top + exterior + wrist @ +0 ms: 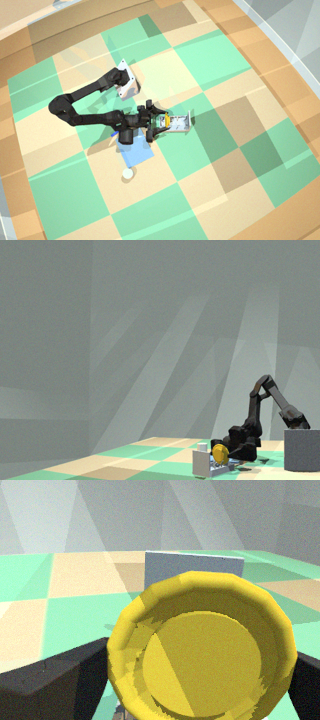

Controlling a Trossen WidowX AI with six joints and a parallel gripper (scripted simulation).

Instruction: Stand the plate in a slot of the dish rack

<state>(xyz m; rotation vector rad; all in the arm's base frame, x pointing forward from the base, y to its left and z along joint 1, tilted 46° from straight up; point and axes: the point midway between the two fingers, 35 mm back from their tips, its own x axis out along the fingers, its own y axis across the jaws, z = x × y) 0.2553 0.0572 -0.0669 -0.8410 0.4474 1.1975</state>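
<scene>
A yellow plate [167,120] [220,454] [202,662] is held upright, its face toward the wrist camera. My gripper [167,120] [220,454] [199,655] is shut on it, one finger at each side edge. The plate is over the near end of the grey dish rack [187,127] [201,463]. The rack's tall end wall shows behind the plate in the wrist view. Small rails stand inside the rack. Whether the plate's lower edge touches the rack or sits between rails cannot be told.
A blue flat square [136,149] lies beside the rack, under part of the arm. A white cylinder [127,173] [202,447] stands past it. A small blue object [114,134] lies near the arm. The arm's base stands on a grey block [301,450].
</scene>
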